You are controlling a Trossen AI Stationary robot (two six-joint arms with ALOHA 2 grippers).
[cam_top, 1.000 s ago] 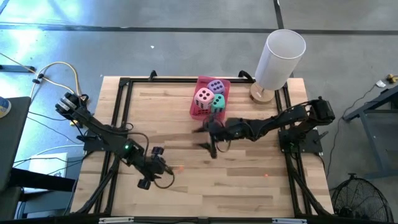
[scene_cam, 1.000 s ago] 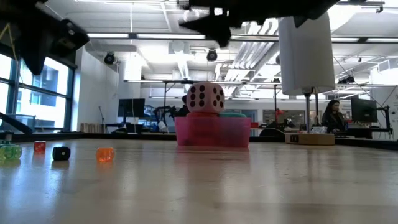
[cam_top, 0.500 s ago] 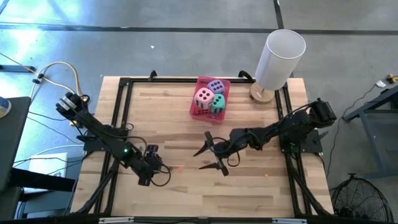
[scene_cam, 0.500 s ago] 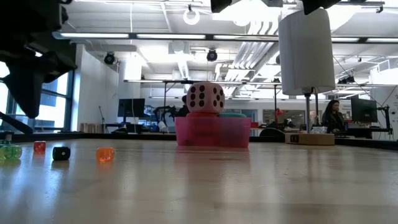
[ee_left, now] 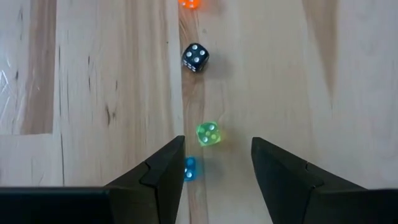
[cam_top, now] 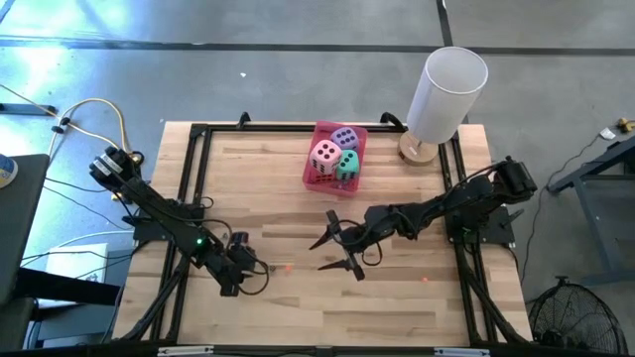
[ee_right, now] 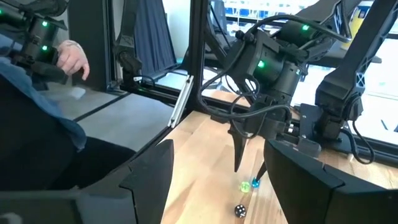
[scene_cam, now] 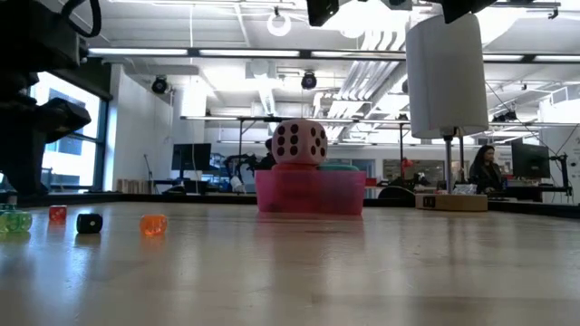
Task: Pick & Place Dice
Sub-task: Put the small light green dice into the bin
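Near the far edge of the tabletop (cam_top: 278,169), a pink tray (cam_top: 319,178) is seen with three dice in it: the pink die (cam_top: 324,155), the teal die (cam_top: 347,164) and the purple die (cam_top: 344,138). Close to the front left corner, the left gripper (cam_top: 238,279) is held low over tiny dice (ee_left: 209,133), its fingers (ee_left: 163,174) apart with nothing between them. By the middle of the tabletop, the right gripper (cam_top: 335,249) is held up, its fingers apart and empty. A white lamp (cam_top: 444,94) is stood at the far right corner.
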